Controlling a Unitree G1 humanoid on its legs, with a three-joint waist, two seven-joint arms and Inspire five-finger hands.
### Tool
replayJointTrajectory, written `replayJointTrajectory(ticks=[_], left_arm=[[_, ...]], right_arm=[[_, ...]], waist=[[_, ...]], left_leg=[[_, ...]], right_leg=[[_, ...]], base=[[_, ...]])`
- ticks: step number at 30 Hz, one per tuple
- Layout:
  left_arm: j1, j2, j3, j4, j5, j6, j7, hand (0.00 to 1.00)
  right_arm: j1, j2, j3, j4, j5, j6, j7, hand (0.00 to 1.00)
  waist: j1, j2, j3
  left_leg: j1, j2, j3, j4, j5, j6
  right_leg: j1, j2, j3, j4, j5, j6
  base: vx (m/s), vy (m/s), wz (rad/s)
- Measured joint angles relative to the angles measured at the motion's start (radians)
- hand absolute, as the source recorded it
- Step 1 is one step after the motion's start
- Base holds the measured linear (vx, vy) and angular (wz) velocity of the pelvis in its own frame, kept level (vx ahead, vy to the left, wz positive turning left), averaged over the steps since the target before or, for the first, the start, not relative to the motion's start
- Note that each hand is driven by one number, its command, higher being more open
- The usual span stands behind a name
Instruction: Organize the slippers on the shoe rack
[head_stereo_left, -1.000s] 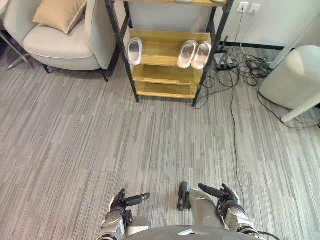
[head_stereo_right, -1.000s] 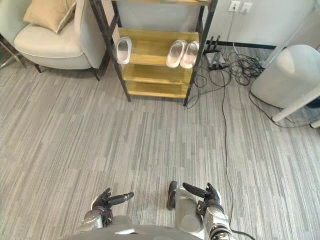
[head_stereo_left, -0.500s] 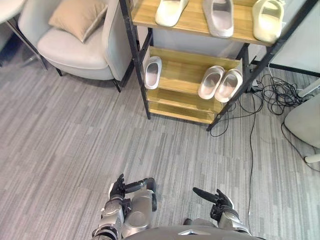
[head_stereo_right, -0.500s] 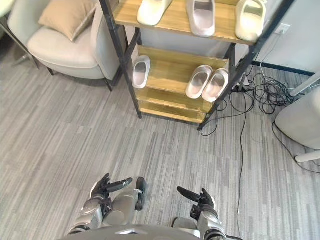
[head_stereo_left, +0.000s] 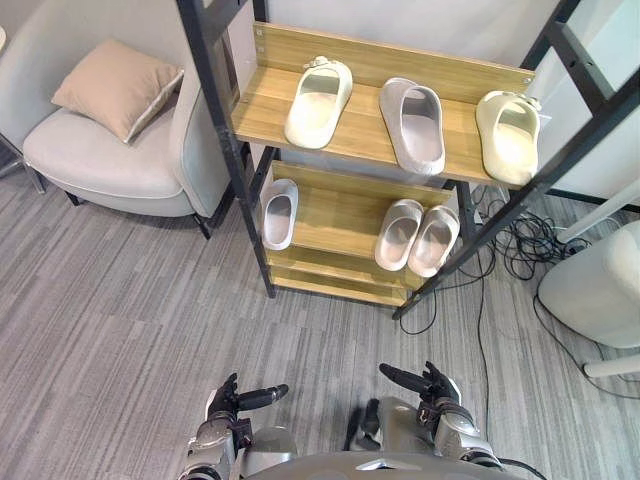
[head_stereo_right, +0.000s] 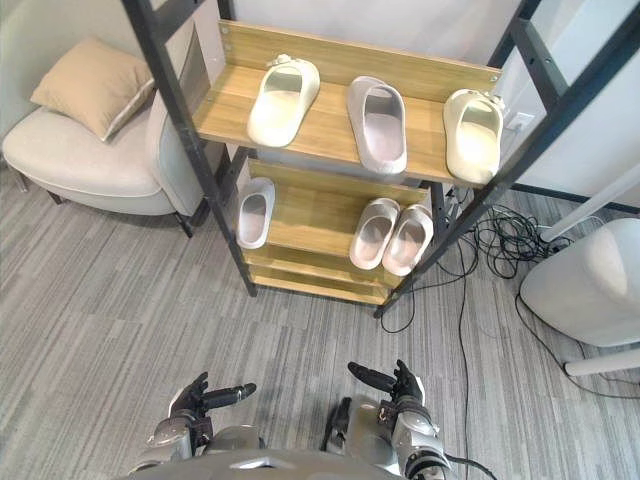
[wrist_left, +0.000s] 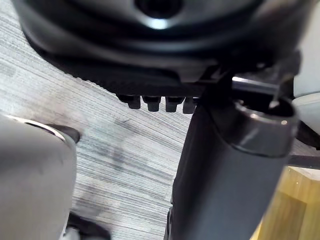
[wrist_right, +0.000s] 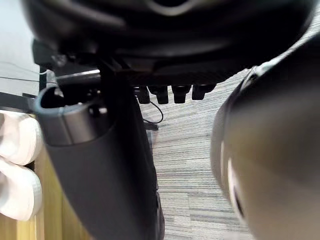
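Rack: shoe rack (head_stereo_left: 258, 108) is standing ahead of me, just beside armchair (head_stereo_left: 100, 165).
Top shelf: 3 are lying in a row, apart: left cream slipper (head_stereo_left: 318, 88), grey slipper (head_stereo_left: 413, 122), right cream slipper (head_stereo_left: 506, 133).
Mid shelf: 3 more: lone slipper (head_stereo_left: 279, 211) at left end, slipper pair (head_stereo_left: 400, 232) touching side by side at right.
Total: I'm counting 6 slippers, all on rack.
L hand: I'm holding left hand (head_stereo_left: 222, 408) low over carpet (head_stereo_left: 120, 320), fingers relaxed, thumb out, empty.
R hand: right hand (head_stereo_left: 438, 388) is hanging likewise, fingers loose, empty.
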Motion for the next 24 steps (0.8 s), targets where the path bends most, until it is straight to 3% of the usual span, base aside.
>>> replayJointTrajectory(ticks=[1,4,5,6,7,8,9,11,12,13,14,15,17,24], left_arm=[[0.000,-0.013,0.006,-0.001,0.001,-0.003,-0.003,1.00],[-0.001,-0.046,0.018,0.007,0.023,-0.001,-0.003,1.00],[-0.004,-0.050,0.022,-0.001,0.038,-0.002,-0.014,1.00],[-0.004,-0.057,0.044,-0.011,0.038,-0.002,-0.017,1.00],[-0.004,-0.057,0.059,-0.016,0.038,-0.002,-0.017,1.00],[-0.001,-0.061,0.060,-0.033,0.037,-0.003,-0.015,1.00],[0.000,-0.062,0.056,-0.047,0.038,-0.004,-0.017,1.00],[0.000,-0.060,0.048,-0.054,0.037,-0.009,-0.020,1.00],[-0.001,-0.062,0.047,-0.053,0.037,-0.010,-0.019,1.00],[-0.002,-0.062,0.044,-0.051,0.037,-0.010,-0.019,1.00],[0.000,-0.063,0.036,-0.049,0.037,-0.009,-0.018,1.00],[-0.002,-0.051,0.022,-0.044,0.039,-0.008,-0.017,1.00],[-0.004,-0.032,0.005,-0.038,0.039,-0.010,-0.013,1.00],[-0.003,-0.022,-0.009,-0.022,0.057,-0.008,-0.013,1.00]], right_arm=[[-0.003,-0.009,-0.005,0.000,0.000,-0.003,0.000,1.00],[0.015,-0.009,-0.045,0.007,0.000,0.004,0.001,1.00],[0.043,-0.006,-0.061,0.001,0.002,0.004,0.000,1.00],[0.062,-0.002,-0.068,-0.015,0.005,0.004,-0.009,1.00],[0.069,-0.001,-0.068,-0.025,0.005,0.003,-0.009,1.00],[0.085,0.000,-0.068,-0.037,0.004,0.002,-0.009,1.00],[0.087,0.001,-0.068,-0.038,0.004,0.000,-0.009,1.00],[0.080,0.004,-0.069,-0.038,0.005,0.000,-0.009,1.00],[0.067,0.005,-0.069,-0.036,0.005,-0.001,-0.010,1.00],[0.060,0.007,-0.069,-0.036,0.005,0.000,-0.010,1.00],[0.057,0.007,-0.069,-0.037,0.005,-0.001,-0.009,1.00],[0.051,0.012,-0.068,-0.028,0.004,0.002,-0.011,1.00],[0.063,0.030,-0.068,-0.029,0.004,0.001,-0.009,1.00],[0.062,0.046,-0.059,-0.042,0.004,-0.009,-0.004,1.00]], waist=[[0.003,0.013,-0.001],[-0.013,0.032,-0.005],[-0.015,0.038,-0.004],[-0.015,0.041,-0.002],[-0.013,0.044,-0.003],[-0.009,0.053,-0.005],[-0.008,0.051,-0.004],[-0.006,0.046,-0.001],[-0.006,0.049,-0.004],[-0.006,0.050,-0.004],[-0.005,0.058,-0.007],[-0.002,0.034,-0.012],[0.000,0.003,-0.023],[0.004,0.005,-0.030]], left_leg=[[0.000,0.005,-0.010,0.000,0.012,-0.001],[0.009,0.026,-0.045,0.047,0.053,-0.046],[-0.053,0.049,-0.073,0.217,0.060,-0.057],[-0.132,0.077,-0.080,0.403,0.097,-0.099],[-0.179,0.097,-0.076,0.505,0.114,-0.105],[-0.253,0.135,-0.059,0.652,0.099,-0.104],[-0.291,0.150,-0.023,0.685,0.071,-0.097],[-0.329,0.146,0.013,0.615,0.023,-0.092],[-0.342,0.125,0.008,0.469,0.003,-0.092],[-0.339,0.103,-0.014,0.335,0.009,-0.091],[-0.330,0.085,-0.043,0.215,0.053,-0.086],[-0.294,0.042,-0.029,0.162,0.088,-0.066],[-0.286,0.004,-0.019,0.144,0.095,-0.055],[-0.221,-0.014,0.007,0.131,0.081,-0.041]], right_leg=[[-0.002,0.007,0.002,0.006,-0.019,-0.002],[0.035,0.016,-0.019,0.028,-0.087,-0.012],[0.099,0.034,-0.051,-0.020,-0.096,-0.012],[0.151,0.050,-0.068,-0.066,-0.097,-0.012],[0.182,0.061,-0.077,-0.089,-0.098,-0.014],[0.234,0.080,-0.090,-0.129,-0.098,-0.015],[0.270,0.086,-0.093,-0.156,-0.095,-0.011],[0.306,0.085,-0.083,-0.195,-0.087,0.002],[0.313,0.076,-0.067,-0.208,-0.079,0.014],[0.312,0.068,-0.052,-0.209,-0.073,0.024],[0.311,0.065,-0.040,-0.213,-0.070,0.037],[0.310,0.041,-0.014,-0.227,-0.065,0.064],[0.327,0.012,0.017,-0.280,-0.051,0.081],[0.375,0.004,0.086,-0.314,-0.041,0.084]], base=[[0.31,-0.178,-0.12],[0.37,-0.221,0.17],[0.31,-0.226,0.48],[0.18,-0.150,0.50],[0.19,-0.120,0.35],[0.18,-0.050,0.23],[0.26,-0.025,0.15],[0.17,0.073,-0.09],[0.15,0.144,-0.32],[0.22,0.253,-0.39],[0.17,0.233,-0.34],[0.17,0.222,-0.18],[0.16,0.185,-0.01],[0.06,0.058,-0.17]])
